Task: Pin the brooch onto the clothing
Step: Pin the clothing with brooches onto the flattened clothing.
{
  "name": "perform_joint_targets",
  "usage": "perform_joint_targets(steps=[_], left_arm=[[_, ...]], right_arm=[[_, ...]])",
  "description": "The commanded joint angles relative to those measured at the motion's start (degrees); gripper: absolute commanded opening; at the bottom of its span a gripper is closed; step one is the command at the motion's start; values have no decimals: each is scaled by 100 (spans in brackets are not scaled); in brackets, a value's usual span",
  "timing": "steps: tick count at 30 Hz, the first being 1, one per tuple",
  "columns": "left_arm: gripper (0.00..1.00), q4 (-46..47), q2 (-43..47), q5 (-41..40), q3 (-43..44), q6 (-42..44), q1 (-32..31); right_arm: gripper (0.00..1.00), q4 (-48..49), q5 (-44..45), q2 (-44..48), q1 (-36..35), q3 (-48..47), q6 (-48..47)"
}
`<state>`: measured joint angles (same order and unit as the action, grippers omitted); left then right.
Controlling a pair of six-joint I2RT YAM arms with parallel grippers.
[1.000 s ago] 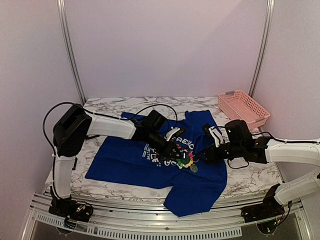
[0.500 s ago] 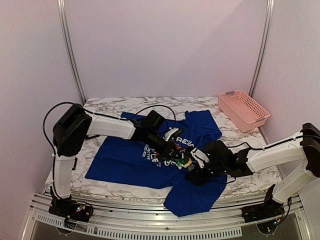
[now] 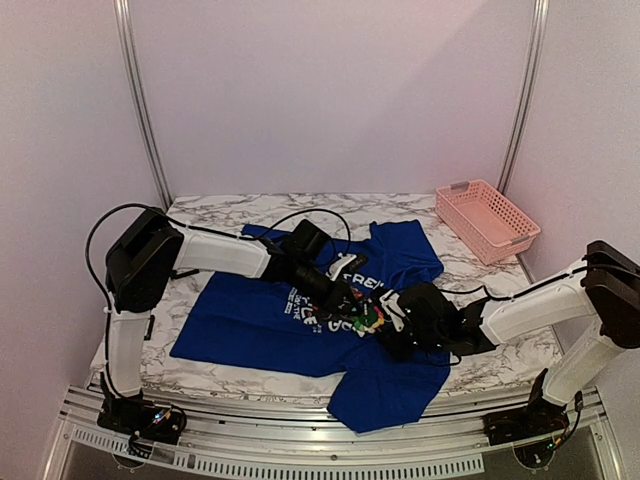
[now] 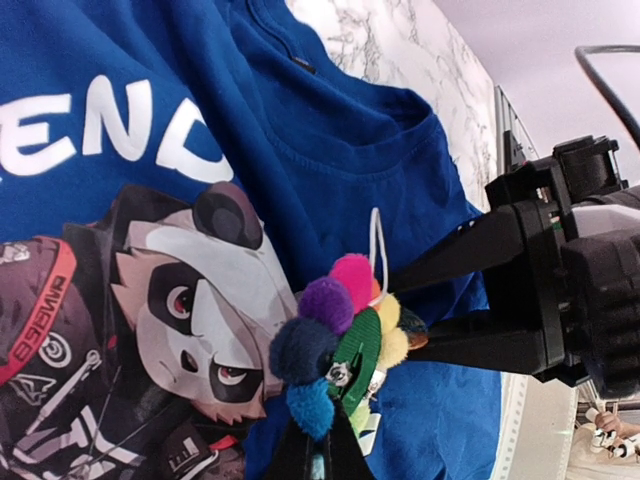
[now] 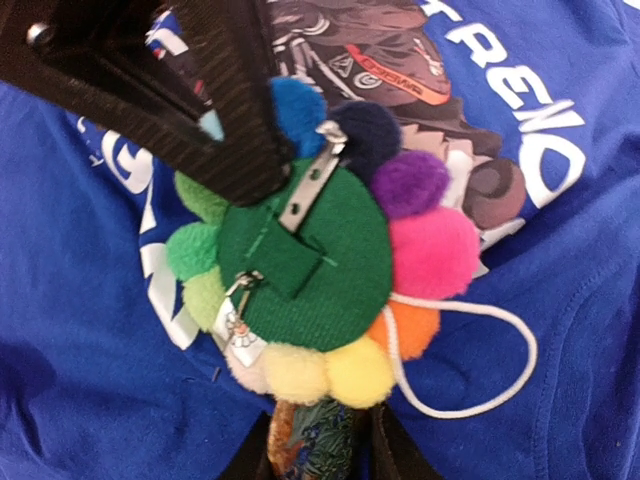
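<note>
The brooch [image 3: 370, 318], a ring of coloured pom-pom petals, is held above the chest print of the blue clothing [image 3: 260, 320]. Its green felt back and metal pin [image 5: 305, 265] face the right wrist camera. My left gripper [image 4: 320, 435] is shut on the blue petal edge of the brooch [image 4: 345, 340]. My right gripper [image 5: 320, 440] meets the brooch from the opposite side, closing on a small brown-and-green patterned piece [image 5: 325, 440] touching the yellow petals. A white string loop [image 5: 480, 400] hangs from the brooch over the clothing [image 5: 90, 400].
A pink lattice basket [image 3: 487, 220] stands at the back right of the marble table [image 3: 220, 215]. One of the shirt's sleeves droops over the table's near edge [image 3: 385, 410]. Both arms meet low over the middle of the shirt.
My right arm has moved down beside the brooch and narrowed its jaws there. The grey disc seen under the brooch earlier no longer shows. The left gripper held still.
</note>
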<state>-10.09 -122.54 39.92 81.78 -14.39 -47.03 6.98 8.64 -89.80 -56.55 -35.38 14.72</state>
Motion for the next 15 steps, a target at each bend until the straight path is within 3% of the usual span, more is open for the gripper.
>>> perform_joint_targets(steps=[1,6,15], left_arm=[[0,-78,-227,-61,26,-129,53],[0,-56,-225,-195,15,-194,53],[0,-282,-172,-56,40,-81,20]], right_arm=[[21,16,-37,-237,-25,-34,49],[10,-107,-261,-295,-23,-144,107],[0,-99,-651,29,-13,-307,15]])
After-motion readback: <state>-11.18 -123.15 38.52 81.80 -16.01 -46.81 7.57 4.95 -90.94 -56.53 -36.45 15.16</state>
